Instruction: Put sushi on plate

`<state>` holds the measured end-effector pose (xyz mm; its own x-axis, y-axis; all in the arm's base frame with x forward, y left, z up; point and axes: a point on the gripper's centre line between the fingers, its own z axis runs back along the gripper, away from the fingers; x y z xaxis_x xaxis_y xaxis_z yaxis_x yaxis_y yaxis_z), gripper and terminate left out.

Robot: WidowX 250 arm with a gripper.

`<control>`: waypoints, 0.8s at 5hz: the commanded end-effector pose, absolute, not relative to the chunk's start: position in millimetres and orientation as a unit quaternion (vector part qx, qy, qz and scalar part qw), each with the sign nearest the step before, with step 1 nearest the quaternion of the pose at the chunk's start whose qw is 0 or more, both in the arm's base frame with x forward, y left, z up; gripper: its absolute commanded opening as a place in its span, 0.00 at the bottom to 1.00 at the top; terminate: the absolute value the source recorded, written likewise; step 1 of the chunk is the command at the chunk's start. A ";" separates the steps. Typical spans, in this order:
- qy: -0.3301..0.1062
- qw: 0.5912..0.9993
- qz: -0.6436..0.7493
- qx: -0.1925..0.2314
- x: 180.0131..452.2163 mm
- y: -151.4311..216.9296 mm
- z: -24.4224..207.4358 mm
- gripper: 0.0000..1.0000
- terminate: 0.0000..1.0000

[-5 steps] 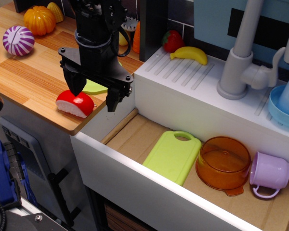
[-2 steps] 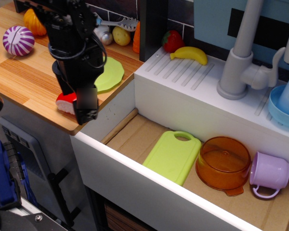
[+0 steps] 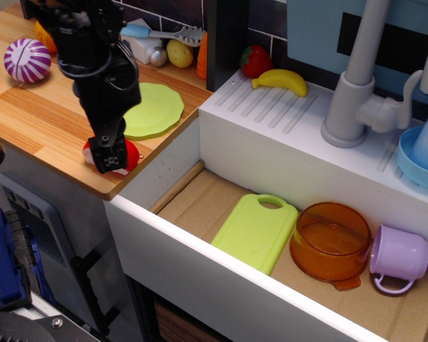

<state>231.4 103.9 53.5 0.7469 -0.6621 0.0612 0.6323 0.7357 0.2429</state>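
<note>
Toy kitchen: white sink [image 3: 200,235] with faucet [image 3: 360,78], wooden counter [image 3: 36,107] (plastic food about).

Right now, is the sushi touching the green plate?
Apart. The only view shows a strip of bare wood between the sushi, under the gripper near the counter's edge, and the plate.

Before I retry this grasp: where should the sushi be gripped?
Grip the sushi across its narrow sides, from above. It lies flat near the counter's front edge with the end effector already over it, hiding most of it.
</note>
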 end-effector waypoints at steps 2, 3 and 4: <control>-0.099 0.920 -0.366 0.098 247.0 112.0 43.6 1.00 0.00; -0.099 0.920 -0.368 0.092 245.9 115.8 39.8 1.00 0.00; -0.106 0.918 -0.371 0.089 245.8 120.4 34.8 1.00 0.00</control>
